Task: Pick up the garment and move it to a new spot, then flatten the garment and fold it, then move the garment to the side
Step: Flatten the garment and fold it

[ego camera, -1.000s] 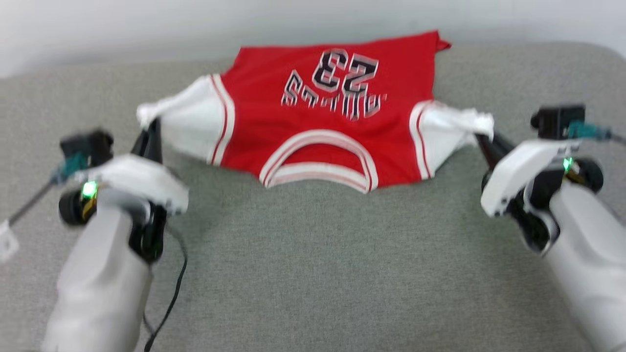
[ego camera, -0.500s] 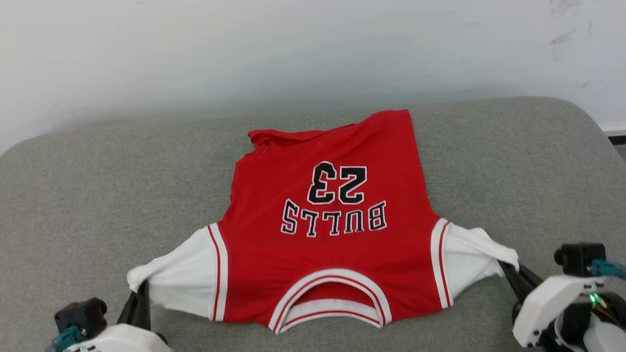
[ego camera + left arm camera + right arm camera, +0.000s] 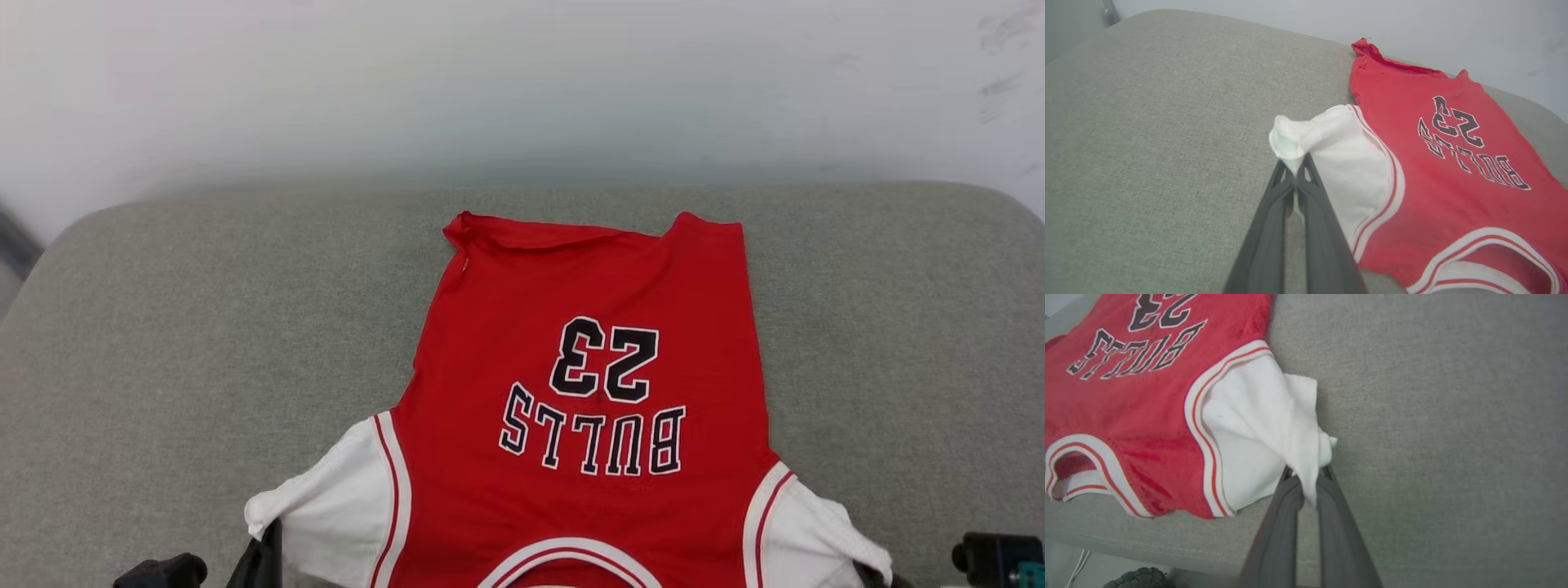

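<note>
Garment (image 3: 588, 392): red jersey lying on the grey cushion (image 3: 204, 327), number side up, hem toward the wall (image 3: 490, 82) and neck opening toward me, so the print reads upside down from my head
Left gripper (image 3: 1294, 173): fingers clamped together on the bunched tip of the left sleeve (image 3: 1347, 163), a small puff of white cloth poking out past the tips
Right gripper (image 3: 1306, 477): same story over here, pinched tight on the end of the right sleeve (image 3: 1257, 428), white fabric draped over my fingertips
Why the sleeves: holding both outer ends lets me pull the shirt wide, and I judge that's what stretches the chest flat between my two grips
Body of the shirt: mostly smooth on the cushion, red panel flat, lettering uncreased
Hem (image 3: 563, 233): the far left corner is curled over on itself, a rolled lip along the far edge, not flat there yet
Near edge: in the right wrist view the collar (image 3: 1126, 479) end sits close to the cushion's front edge, little room on my side
Step in hand: I reckon this is the flattening, spreading it out in its new spot by the sleeves
Next: probably ease the sleeves down, let go, then see to that curled hem before any fold
Risk: both sleeves are gathered into tight points in my grip, so they may land crumpled and need smoothing
</note>
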Controlling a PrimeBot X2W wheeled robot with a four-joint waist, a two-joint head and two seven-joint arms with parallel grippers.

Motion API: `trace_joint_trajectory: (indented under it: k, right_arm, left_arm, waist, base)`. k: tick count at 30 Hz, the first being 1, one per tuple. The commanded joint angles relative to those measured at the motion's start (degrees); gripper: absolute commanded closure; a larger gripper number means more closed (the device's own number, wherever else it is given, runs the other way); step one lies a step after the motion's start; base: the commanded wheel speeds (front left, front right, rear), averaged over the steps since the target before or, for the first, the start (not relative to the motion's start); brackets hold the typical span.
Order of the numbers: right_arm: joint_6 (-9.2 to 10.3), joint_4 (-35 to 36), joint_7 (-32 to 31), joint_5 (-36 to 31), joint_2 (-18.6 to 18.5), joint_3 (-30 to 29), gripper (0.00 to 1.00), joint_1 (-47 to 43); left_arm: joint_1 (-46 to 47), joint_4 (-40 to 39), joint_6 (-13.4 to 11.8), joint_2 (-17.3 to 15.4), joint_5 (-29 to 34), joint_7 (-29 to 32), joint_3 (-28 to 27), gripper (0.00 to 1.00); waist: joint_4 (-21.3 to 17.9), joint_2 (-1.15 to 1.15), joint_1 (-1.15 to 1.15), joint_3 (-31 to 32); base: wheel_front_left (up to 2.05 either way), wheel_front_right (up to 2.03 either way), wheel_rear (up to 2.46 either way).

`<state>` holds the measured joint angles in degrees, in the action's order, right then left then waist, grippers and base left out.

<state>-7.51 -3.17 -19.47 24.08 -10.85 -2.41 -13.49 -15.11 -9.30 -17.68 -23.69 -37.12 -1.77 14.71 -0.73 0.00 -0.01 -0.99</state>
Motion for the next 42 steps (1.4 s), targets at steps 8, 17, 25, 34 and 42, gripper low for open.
trace_joint_trajectory:
  k: [8,17,25,34,42]
  right_arm:
    - [0.04,1.5,3.8,-1.0,0.9,-8.8,0.0,12.1]
    - [0.04,-15.7,-1.3,0.9,-5.9,-11.7,0.0,38.0]
    - [0.03,-27.1,-12.2,-1.6,-10.1,-10.1,0.0,58.6]
    - [0.03,-34.2,-22.9,-5.8,-11.7,-10.5,0.0,70.4]
    - [0.04,-40.3,-33.4,-7.1,-9.2,-11.8,1.0,68.6]
  left_arm:
    - [5.3,-3.6,0.7,2.0,2.6,-2.4,2.6,1.0]
    - [13.5,-7.1,2.7,4.2,6.0,-4.4,6.4,1.0]
    - [19.7,-7.8,4.8,7.0,7.7,-7.4,8.8,1.0]
    - [24.2,-6.4,6.7,8.9,8.1,-9.5,10.2,1.0]
    - [25.1,-4.0,7.5,9.7,7.8,-10.9,10.3,1.0]
  waist:
    - [3.8,0.0,0.01,-4.9]
    - [10.1,0.0,0.01,-15.9]
    - [14.5,0.0,0.01,-25.9]
    - [17.1,0.0,0.01,-32.0]
    - [17.5,0.0,0.01,-32.0]
  base:
    - [0.0,0.0,0.0]
    - [0.0,0.0,0.0]
    - [0.0,0.0,0.0]
    - [0.0,0.0,0.0]
    - [0.0,0.0,0.0]
